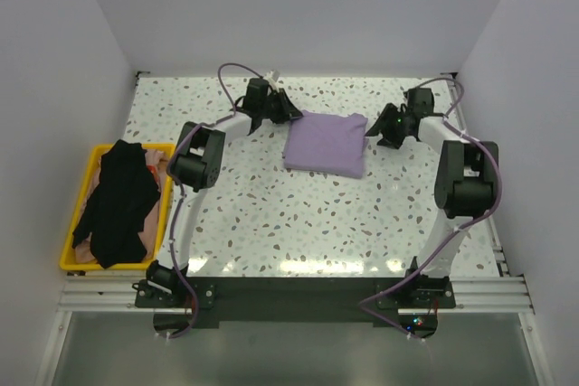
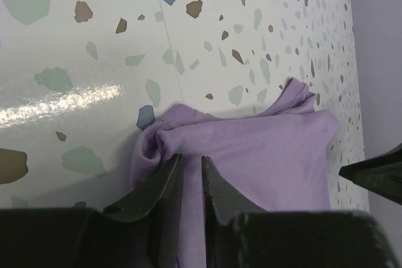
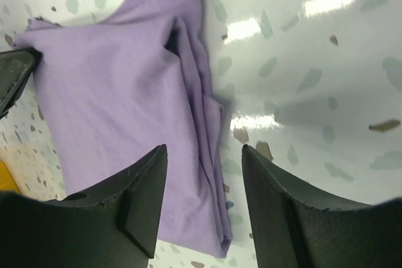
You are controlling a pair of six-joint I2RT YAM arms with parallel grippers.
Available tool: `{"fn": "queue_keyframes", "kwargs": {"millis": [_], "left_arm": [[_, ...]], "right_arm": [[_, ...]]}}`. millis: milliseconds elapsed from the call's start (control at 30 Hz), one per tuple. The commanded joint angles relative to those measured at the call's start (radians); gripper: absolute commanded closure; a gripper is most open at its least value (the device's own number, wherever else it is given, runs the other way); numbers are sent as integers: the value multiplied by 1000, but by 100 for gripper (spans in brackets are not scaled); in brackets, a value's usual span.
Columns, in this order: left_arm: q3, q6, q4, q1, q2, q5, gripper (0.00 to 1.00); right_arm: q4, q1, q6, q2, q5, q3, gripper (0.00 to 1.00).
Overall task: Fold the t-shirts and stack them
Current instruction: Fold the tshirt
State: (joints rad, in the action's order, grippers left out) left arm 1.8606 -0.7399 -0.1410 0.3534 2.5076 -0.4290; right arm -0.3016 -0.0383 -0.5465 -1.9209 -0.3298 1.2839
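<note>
Hazards were recorded from left to right. At the left edge of the speckled white terrazzo table (image 1: 271, 214), the black short-sleeved fabric t-shirt (image 1: 118, 205) lay unfolded and heaped in the yellow plastic crate (image 1: 65, 264). In my judgement, a lift by a single layer could drag out the pinkish cloth (image 1: 156, 162) beneath it as well.

The left gripper (image 2: 190, 157) sat at the far left corner of the folded pale lavender fabric t-shirt (image 1: 327, 144), which lay at the far middle of the table. Its jaws stood narrow, with lavender cloth showing in the slit. Whether they pinched that cloth could not be told. If cloth was caught there, a withdrawal would likely pull the rolled corner open and spoil the fold.

The right gripper (image 3: 204, 149) hung over the shirt's right edge, jaws wide and nothing between them. Loose layers were bunched along that edge. A low pass could snag them and shift the whole bundle.

Count:
- One crate.
- One black t-shirt, not folded.
- One pinkish cloth in view, its nature unclear.
- One lavender t-shirt, folded.
- Two grippers.

No stack had been formed.
</note>
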Motion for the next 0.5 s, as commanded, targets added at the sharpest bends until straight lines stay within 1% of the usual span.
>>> {"fn": "queue_keyframes", "kwargs": {"millis": [0,67,200,333,433,467], "left_arm": [[17,24,29,-21,-64,-8,76],[23,20,29,-21,-69,-16,76],[34,17,32,-21,-79,-24,75],[52,22,41,-21,-89,-30,74],[60,25,47,-21,-90,-34,73],[61,24,47,-21,-90,-37,73]], "right_arm": [[-62,31,83,-53,51,101,45],[-92,63,89,-91,70,138,45],[-120,121,83,-118,132,153,45],[-165,153,69,-113,241,155,45],[-157,167,63,-127,238,152,44],[-174,173,65,-138,241,173,44]]}}
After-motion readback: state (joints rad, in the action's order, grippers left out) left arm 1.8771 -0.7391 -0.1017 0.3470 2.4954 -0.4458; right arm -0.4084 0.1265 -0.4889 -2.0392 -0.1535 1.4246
